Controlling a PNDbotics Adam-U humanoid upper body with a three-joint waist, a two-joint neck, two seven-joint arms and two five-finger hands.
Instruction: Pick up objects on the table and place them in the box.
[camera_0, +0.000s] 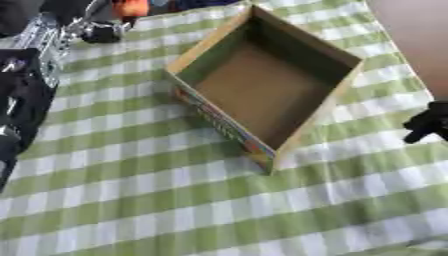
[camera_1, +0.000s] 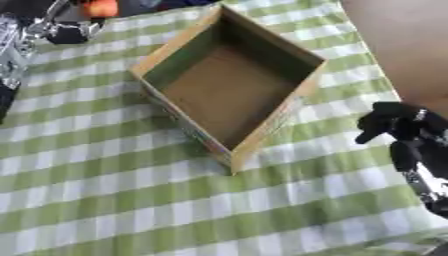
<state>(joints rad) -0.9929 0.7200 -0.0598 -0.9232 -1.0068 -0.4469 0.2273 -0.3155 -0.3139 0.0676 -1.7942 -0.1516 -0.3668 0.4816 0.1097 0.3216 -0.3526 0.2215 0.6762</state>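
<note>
Right eye view: right robot hand (camera_1: 391, 124) curled, holding nothing, hovering over the checked counter (camera_1: 131, 200); box (camera_1: 229, 80) sits open just to its left, apart, nothing inside.

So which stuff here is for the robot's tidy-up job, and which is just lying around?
For the job:
- the open cardboard box, with nothing in it
- the orange thing by the table's far edge, at the left hand
- the right hand, beside the box

Just there:
- the green checked tablecloth
</note>
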